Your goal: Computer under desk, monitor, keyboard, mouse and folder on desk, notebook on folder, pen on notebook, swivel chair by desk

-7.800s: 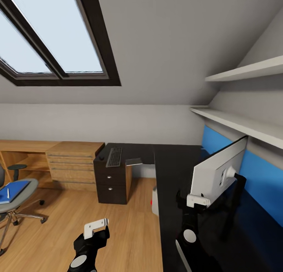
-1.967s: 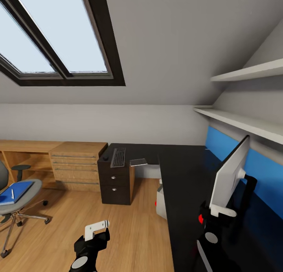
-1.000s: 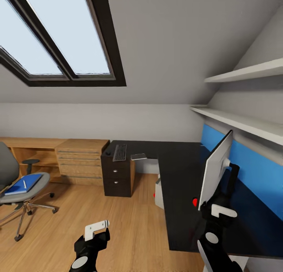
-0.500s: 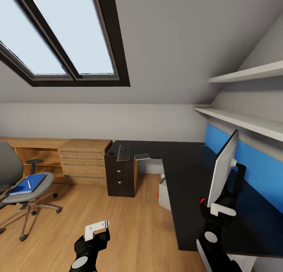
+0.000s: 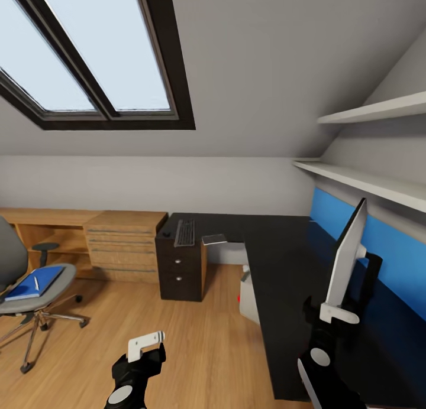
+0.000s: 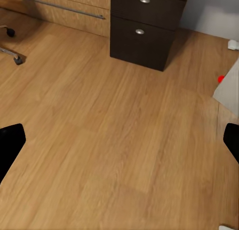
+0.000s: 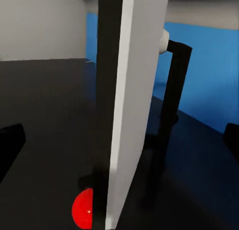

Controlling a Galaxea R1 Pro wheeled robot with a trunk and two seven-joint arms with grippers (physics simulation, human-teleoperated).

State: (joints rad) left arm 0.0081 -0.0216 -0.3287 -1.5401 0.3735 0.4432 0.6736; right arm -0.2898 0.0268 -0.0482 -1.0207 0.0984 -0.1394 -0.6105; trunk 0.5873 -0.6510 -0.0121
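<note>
Left gripper [image 5: 145, 345] — black body, white fingertip piece, held low over the light wood plank floor [image 5: 195, 338]; in the left wrist view its dark fingertips [image 6: 10, 145] are set wide apart with nothing between them.

Right gripper [image 5: 338, 314] — raised over the large L-shaped black desk [image 5: 284, 267], at the lower edge of the wide flat monitor with black screen and white back [image 5: 348, 252]. In the right wrist view the panel [image 7: 132, 105] is seen edge-on between widely spread fingertips; whether it is gripped cannot be told. The monitor's black stand [image 5: 370, 273] is seen behind it, before the blue wall panel [image 5: 390, 249].

Pale grey box-shaped computer tower with a small red light [image 5: 248, 294] — set on the floor under the desk's edge.

Slim dark grey keyboard [image 5: 184, 233] — laid on the desk's far wing, above the drawers with round silver knobs [image 5: 177, 270]; a small black mouse [image 5: 167, 233] lies just beside it.

Grey padded swivel chair [image 5: 29, 296] — well apart from the desk, bearing a flat bright blue folder [image 5: 32, 282] with a slim white pen [image 5: 35, 283] on top.
</note>
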